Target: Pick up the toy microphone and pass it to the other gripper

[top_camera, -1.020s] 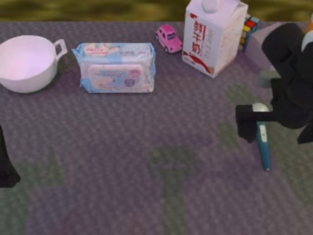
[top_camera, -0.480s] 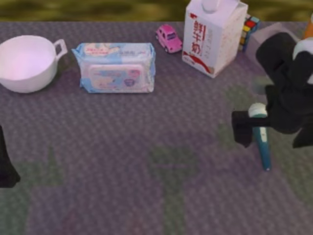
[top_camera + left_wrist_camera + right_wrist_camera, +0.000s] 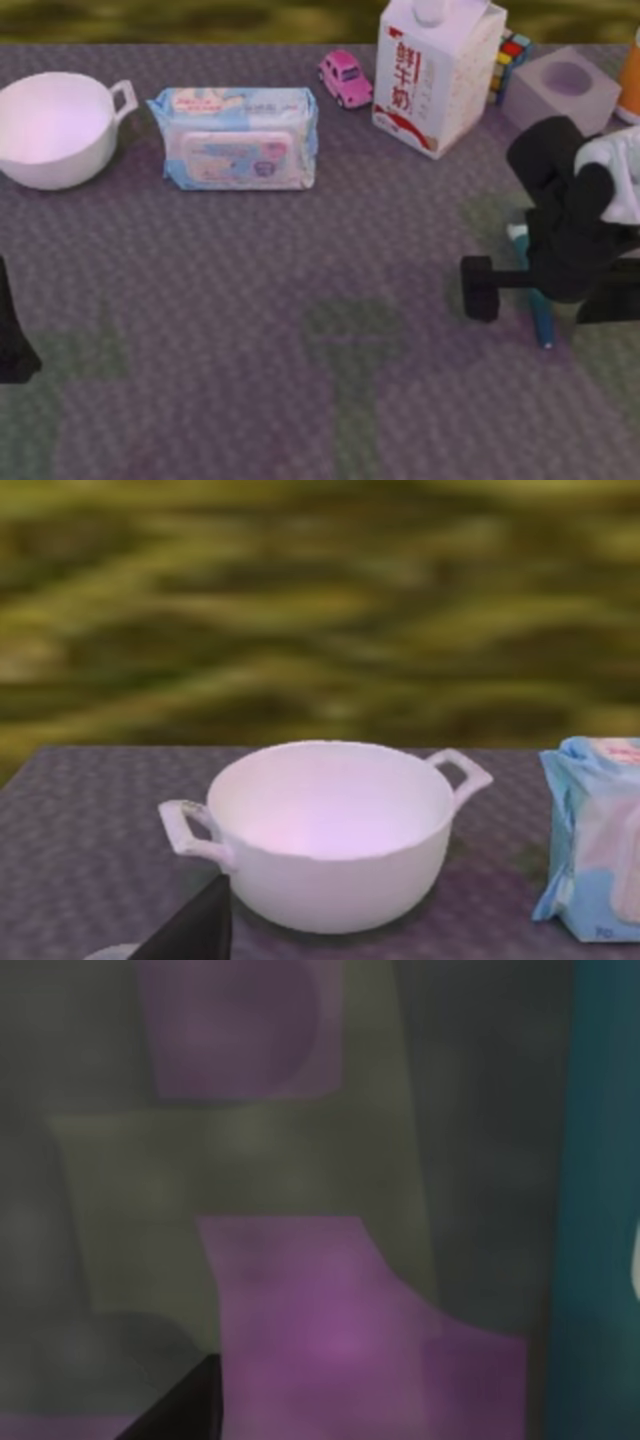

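Straddling the toy microphone (image 3: 543, 322), the right gripper (image 3: 545, 290) spreads wide, holding nothing; white pot (image 3: 52, 128) sits empty; left gripper's (image 3: 12, 335) fingers unreadable

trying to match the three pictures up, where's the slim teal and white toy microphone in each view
Top view: the slim teal-handled toy microphone lies at the table's right, mostly under the right gripper.
Left wrist view: not in it.
Right wrist view: its teal handle fills one edge, close up.
Shared landmark: the purple and green patterned tablecloth.
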Robot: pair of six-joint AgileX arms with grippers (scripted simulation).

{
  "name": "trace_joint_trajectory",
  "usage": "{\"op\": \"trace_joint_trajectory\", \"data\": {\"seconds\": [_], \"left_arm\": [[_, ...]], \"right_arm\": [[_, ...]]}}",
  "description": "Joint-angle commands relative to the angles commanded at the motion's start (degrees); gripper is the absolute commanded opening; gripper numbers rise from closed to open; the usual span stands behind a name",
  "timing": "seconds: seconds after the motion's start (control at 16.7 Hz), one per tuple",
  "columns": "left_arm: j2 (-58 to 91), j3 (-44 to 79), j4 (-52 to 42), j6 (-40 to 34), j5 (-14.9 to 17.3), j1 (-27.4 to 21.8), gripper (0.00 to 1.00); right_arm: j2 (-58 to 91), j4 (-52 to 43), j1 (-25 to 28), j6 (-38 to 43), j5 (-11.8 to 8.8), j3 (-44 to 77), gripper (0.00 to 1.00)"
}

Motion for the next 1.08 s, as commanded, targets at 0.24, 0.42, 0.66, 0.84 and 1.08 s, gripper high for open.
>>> {"op": "trace_joint_trajectory", "data": {"seconds": [0.24, 0.42, 0.66, 0.84, 1.08], "left_arm": [[0.00, 0.00, 0.00, 0.00, 0.00, 0.00, 1.00], [0.00, 0.00, 0.00, 0.00, 0.00, 0.00, 1.00], [0.00, 0.00, 0.00, 0.00, 0.00, 0.00, 1.00], [0.00, 0.00, 0.00, 0.00, 0.00, 0.00, 1.00], [0.00, 0.00, 0.00, 0.00, 0.00, 0.00, 1.00]], "right_arm": [[0.05, 0.07, 0.00, 0.00, 0.00, -0.03, 1.00], [0.05, 0.07, 0.00, 0.00, 0.00, -0.03, 0.77], [0.05, 0.07, 0.00, 0.00, 0.00, -0.03, 0.47], [0.05, 0.07, 0.00, 0.00, 0.00, -0.03, 0.25], [0.05, 0.07, 0.00, 0.00, 0.00, -0.03, 0.00]]}}
